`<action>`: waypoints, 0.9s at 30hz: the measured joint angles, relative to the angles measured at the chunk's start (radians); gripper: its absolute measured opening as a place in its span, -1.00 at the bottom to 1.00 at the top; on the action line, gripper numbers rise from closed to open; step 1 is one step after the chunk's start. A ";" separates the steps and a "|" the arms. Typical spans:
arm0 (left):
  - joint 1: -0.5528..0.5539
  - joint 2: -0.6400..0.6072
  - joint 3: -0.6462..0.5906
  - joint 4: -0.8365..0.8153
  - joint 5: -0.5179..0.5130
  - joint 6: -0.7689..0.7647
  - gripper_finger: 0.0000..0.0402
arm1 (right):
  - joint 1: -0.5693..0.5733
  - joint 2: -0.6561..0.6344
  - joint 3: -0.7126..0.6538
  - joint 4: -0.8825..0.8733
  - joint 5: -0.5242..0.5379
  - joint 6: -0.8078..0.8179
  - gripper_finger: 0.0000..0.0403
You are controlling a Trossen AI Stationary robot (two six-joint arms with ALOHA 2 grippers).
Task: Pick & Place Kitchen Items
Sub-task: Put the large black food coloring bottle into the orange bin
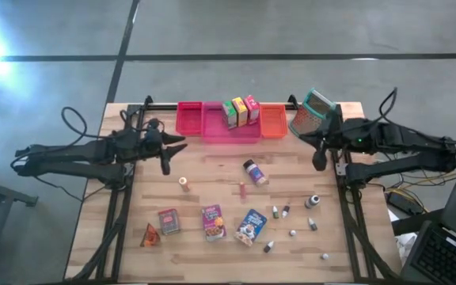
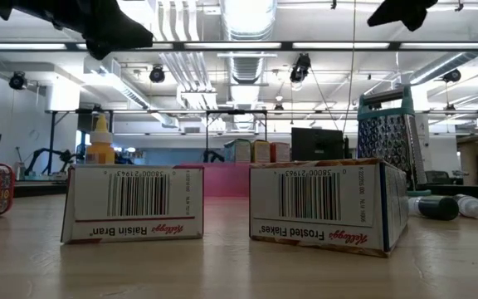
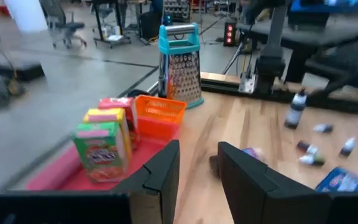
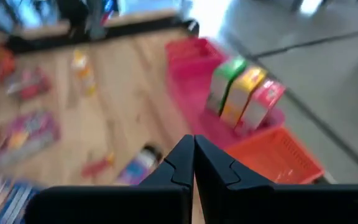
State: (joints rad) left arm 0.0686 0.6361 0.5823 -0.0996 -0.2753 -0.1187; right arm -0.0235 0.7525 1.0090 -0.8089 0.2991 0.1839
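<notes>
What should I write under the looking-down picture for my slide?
Three boxes stand in the pink tray; both claws, left and right, hover empty above scattered toy groceries.

Setting: robotics lab or workshop. Evidence: bare concrete floor (image 1: 291, 32) around the wooden table (image 1: 212, 186); exposed ceiling ducts (image 2: 247, 21) and strip lights; office chairs (image 3: 64, 25), equipment stands, monitor (image 2: 315, 143) beyond.

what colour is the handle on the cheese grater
Silver-grey, set in the teal frame around the metal cheese grater. It shows best in the left wrist view.
</notes>
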 joint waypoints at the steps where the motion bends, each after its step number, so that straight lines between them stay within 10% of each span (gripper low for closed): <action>1: 0.005 0.009 0.000 0.012 0.000 -0.034 -0.43 | 0.004 -0.002 0.012 -0.045 -0.020 0.006 -0.96; 13: 0.048 0.136 0.091 0.020 -0.041 0.167 -0.43 | 0.039 -0.154 -0.002 -0.207 -0.037 0.366 -0.91; 27: 0.048 0.144 0.072 0.056 -0.040 0.193 -0.43 | 0.039 0.108 0.061 -0.303 -0.126 0.457 -0.30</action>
State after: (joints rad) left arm 0.1165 0.7806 0.6538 -0.0438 -0.3157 0.0738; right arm 0.0158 0.8607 1.0698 -1.1122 0.1726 0.6409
